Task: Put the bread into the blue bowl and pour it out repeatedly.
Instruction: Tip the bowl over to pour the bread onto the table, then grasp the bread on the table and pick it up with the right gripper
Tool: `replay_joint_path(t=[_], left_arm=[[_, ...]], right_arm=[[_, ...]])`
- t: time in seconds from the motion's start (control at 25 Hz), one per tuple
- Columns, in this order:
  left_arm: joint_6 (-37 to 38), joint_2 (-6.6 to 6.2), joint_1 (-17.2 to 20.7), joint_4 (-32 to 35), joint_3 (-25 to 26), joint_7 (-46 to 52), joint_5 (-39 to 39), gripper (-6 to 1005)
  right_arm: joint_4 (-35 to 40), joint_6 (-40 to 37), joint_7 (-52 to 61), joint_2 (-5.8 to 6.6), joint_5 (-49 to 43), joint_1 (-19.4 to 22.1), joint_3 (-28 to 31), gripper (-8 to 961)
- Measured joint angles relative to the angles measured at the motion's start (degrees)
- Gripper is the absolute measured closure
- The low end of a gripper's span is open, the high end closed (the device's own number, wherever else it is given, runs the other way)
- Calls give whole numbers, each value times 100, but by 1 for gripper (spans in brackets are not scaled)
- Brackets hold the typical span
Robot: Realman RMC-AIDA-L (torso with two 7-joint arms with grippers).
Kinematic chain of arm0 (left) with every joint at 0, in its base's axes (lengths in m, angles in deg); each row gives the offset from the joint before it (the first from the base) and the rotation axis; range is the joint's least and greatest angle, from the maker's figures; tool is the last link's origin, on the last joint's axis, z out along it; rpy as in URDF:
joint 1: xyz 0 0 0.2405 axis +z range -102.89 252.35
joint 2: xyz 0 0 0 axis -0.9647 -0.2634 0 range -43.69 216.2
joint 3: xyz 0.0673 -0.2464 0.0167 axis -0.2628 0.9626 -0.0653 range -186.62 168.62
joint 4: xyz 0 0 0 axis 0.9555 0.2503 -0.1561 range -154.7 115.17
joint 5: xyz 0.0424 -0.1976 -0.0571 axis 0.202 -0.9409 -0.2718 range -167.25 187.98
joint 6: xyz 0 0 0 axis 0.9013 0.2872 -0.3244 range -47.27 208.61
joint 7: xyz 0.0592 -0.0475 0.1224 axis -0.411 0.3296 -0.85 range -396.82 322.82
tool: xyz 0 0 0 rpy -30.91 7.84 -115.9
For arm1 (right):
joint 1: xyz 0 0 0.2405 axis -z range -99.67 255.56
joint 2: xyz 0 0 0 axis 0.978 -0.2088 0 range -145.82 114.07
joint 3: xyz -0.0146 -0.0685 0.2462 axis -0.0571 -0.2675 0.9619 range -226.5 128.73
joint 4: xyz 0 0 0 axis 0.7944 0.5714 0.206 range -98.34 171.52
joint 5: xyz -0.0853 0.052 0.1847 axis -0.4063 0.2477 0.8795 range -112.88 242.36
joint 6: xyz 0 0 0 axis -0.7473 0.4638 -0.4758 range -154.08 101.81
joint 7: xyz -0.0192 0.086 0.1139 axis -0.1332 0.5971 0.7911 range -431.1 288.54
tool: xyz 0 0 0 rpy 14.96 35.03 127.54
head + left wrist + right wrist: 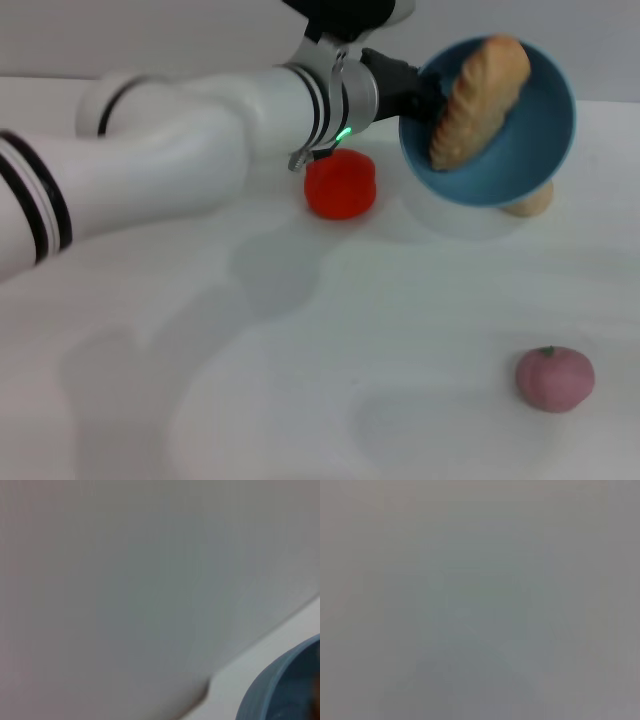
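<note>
The blue bowl [520, 150] hangs in the air at the back right of the table, tipped steeply so its opening faces me. The bread [478, 100], a long golden-brown loaf, lies inside it, leaning against the upper wall with one end at the rim. My left arm reaches across from the left, and my left gripper [428, 100] is shut on the bowl's left rim. In the left wrist view a piece of the blue bowl's rim [280, 685] shows in one corner. My right gripper is out of view; its wrist view holds only plain grey.
A red tomato-like object [340, 185] sits on the white table [300, 350] just below my left wrist. A beige ball [532, 203] peeks out under the bowl. A pink round object [555, 378] lies near the front right.
</note>
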Motion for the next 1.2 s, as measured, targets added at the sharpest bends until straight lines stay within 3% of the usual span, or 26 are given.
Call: replay_joint_path(t=[0.2, 0.44, 0.64, 0.76, 0.84, 1.0, 1.08, 1.12, 1.2], left_arm=[[-1161, 21, 125, -302, -501, -135, 2, 996], [-1567, 24, 166, -404, -706, -242, -2, 996], [-2062, 25, 236, -515, -934, -301, -12, 996], [-2142, 27, 252, -557, -947, -338, -40, 996], [-2151, 32, 254, -582, -923, -326, -49, 996], [-1868, 31, 248, -566, -657, -261, -478, 996], [-1320, 4, 198, -530, -269, -255, -884, 996], [-591, -35, 153, -482, 234, -250, -1070, 996], [-280, -40, 152, -443, 498, -250, -1089, 996]], right_arm=[[-59, 15, -97, 30, -457, 32, 37, 503], [-72, 163, -95, 29, -1313, -181, 35, 483], [-249, 442, -77, 22, -1425, -296, 19, 467], [-371, 478, -58, 65, -1461, -340, -3, 400], [-393, 499, -55, 76, -1582, -373, -17, 355], [-392, 493, -25, 77, -1887, -455, -23, 356], [-318, 467, 119, 77, -2123, -506, -29, 357], [-244, 459, 274, 77, -2324, -545, -34, 357], [-65, 411, 578, 76, -2818, -641, -37, 357]])
